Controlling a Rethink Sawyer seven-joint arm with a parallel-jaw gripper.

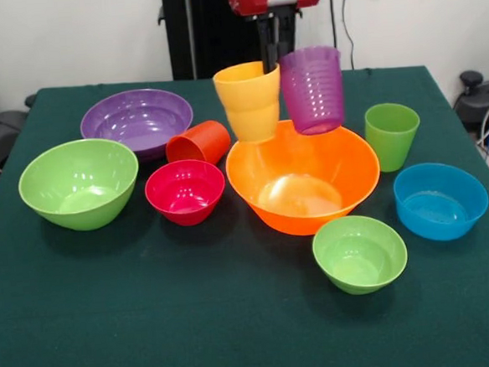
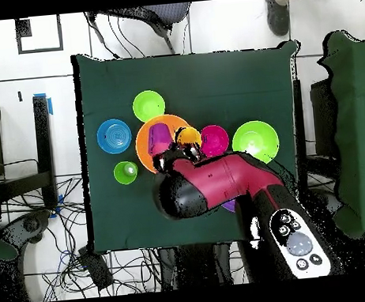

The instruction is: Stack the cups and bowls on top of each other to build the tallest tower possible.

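Observation:
My gripper [image 1: 275,43] comes down from above and is shut on the left rim of the purple-magenta cup [image 1: 312,90], holding it upright in the air over the far side of the large orange bowl [image 1: 303,179]. The yellow cup [image 1: 249,102] is held in the air too, right beside the purple cup. The orange-red cup [image 1: 198,142] lies on its side. The light green cup [image 1: 391,134] stands upright at the right. In the overhead view the arm [image 2: 212,182] hides the gripper. The purple cup [image 2: 160,134] shows over the orange bowl [image 2: 147,148].
The wide purple bowl [image 1: 137,120] sits at the far left, with the large light green bowl [image 1: 78,183] in front of it. The small pink-red bowl [image 1: 185,191] is left of the orange bowl. The small light green bowl [image 1: 359,253] and the blue bowl [image 1: 440,201] are at the right.

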